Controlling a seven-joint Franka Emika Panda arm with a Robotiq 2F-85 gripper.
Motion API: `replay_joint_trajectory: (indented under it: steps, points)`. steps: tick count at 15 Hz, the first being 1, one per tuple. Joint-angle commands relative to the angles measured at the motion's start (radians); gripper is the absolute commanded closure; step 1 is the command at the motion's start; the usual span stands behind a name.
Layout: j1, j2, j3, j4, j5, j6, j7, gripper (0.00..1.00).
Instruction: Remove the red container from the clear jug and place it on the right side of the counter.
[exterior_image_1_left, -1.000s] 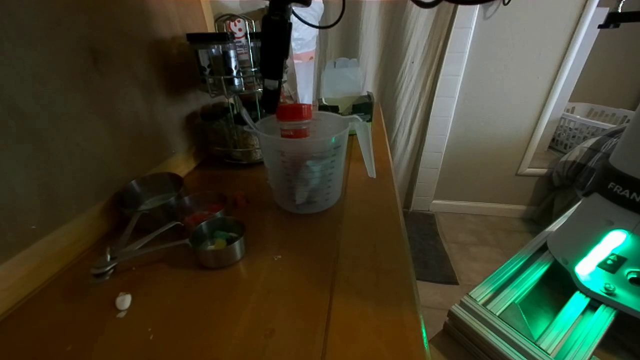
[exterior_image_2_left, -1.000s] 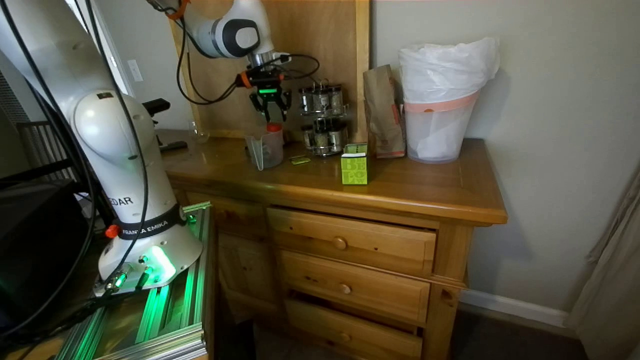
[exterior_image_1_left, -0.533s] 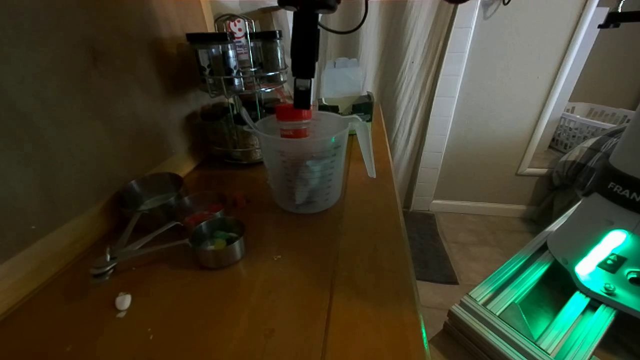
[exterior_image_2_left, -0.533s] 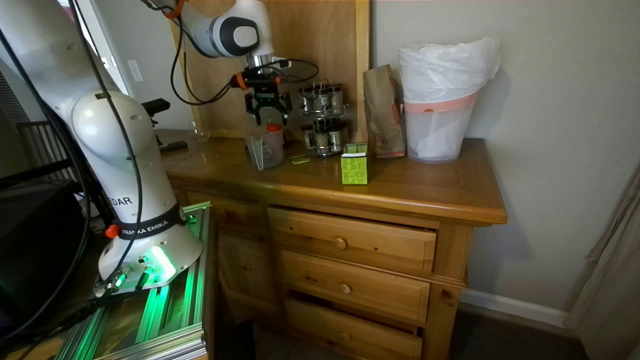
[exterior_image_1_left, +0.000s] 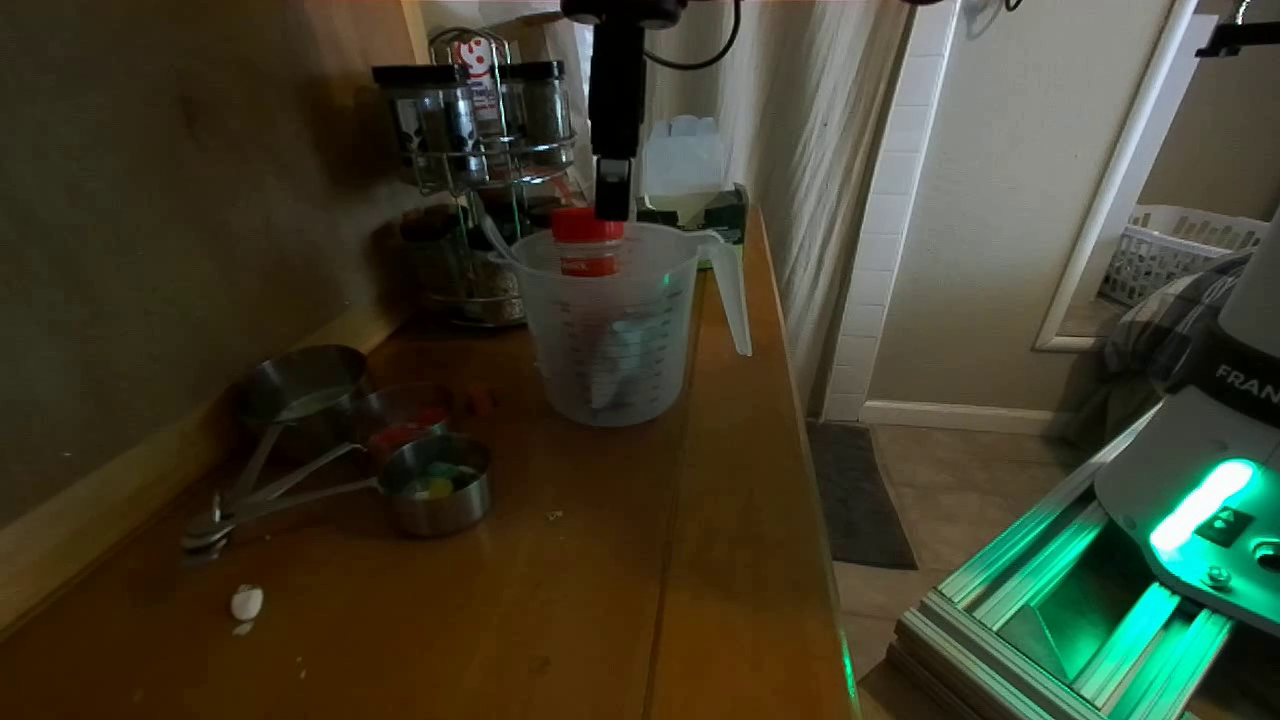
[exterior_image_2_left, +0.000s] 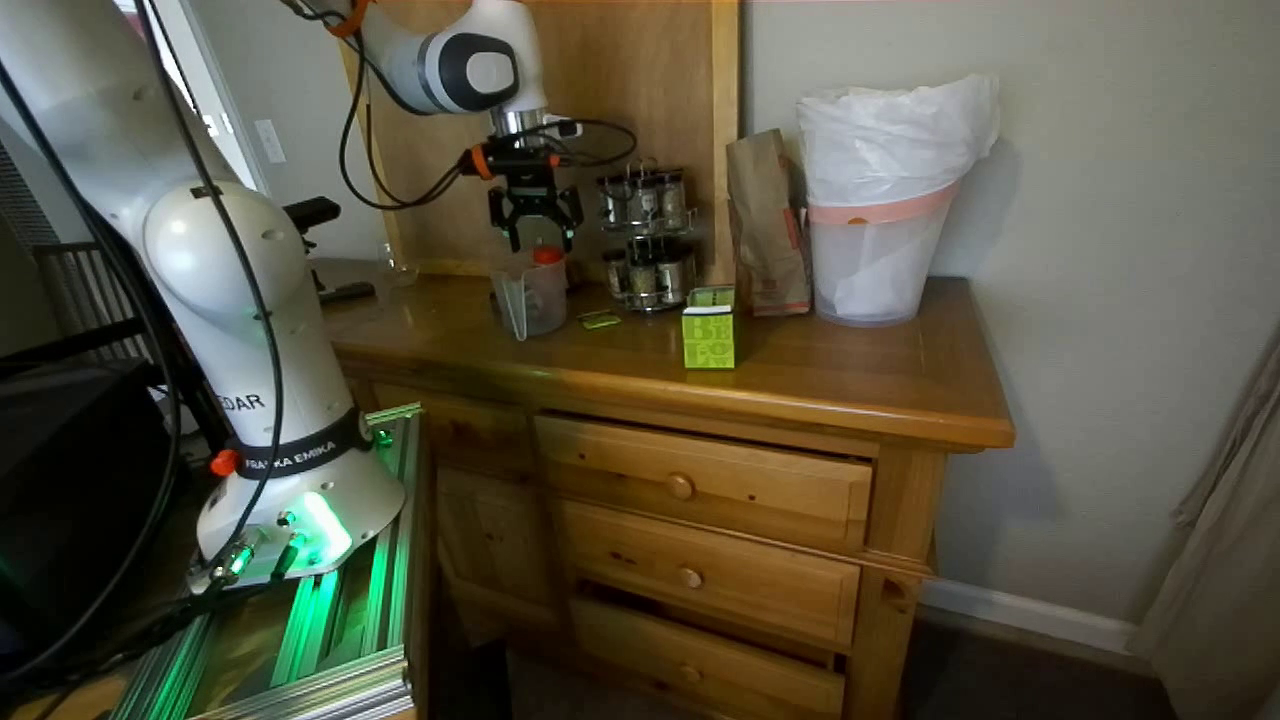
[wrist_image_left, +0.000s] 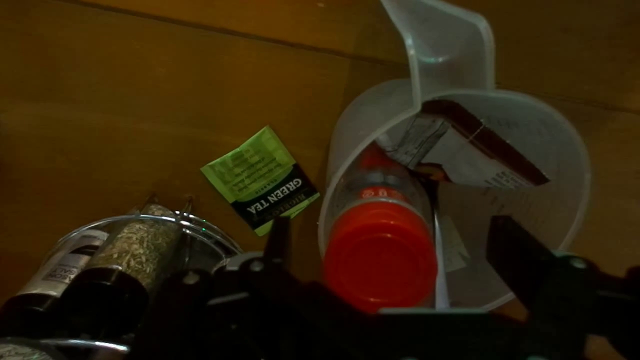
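So, the clear jug (exterior_image_1_left: 625, 345) is sitting right under the gripper (exterior_image_2_left: 541, 243), frosty tapered plastic, handle pointing at the long edge of the grainy plank counter (exterior_image_1_left: 560, 620). The red container (wrist_image_left: 382, 255) is standing inside, smooth lid poking over the rim. A wire spice rack (exterior_image_2_left: 648, 228) is crowding one finger's side; past the other, counter room is stretching out beside steel measuring cups (exterior_image_1_left: 440, 512). Gripper's pointing down, fingers sitting wide apart, lid showing between them in the wrist view.

In an exterior view the camera looks lengthwise along the table (exterior_image_1_left: 560, 600) from close by; in an exterior view from farther back, it faces the drawers (exterior_image_2_left: 740, 592). The wrist view, nearest, looks down past the hand (wrist_image_left: 390, 220) into the jug (wrist_image_left: 542, 220), which all three share.
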Motion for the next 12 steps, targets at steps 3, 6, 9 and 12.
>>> replay_joint_trajectory:
  steps: [3,6,9,12]
  points:
    - [0.015,0.004,0.000,0.001,0.018,-0.005,-0.012,0.01]
    - [0.020,0.010,0.003,0.003,0.019,-0.005,-0.013,0.05]
    - [0.021,0.014,0.004,0.002,0.019,0.003,-0.015,0.34]
    - [0.019,0.008,0.004,0.001,0.016,0.015,-0.014,0.56]
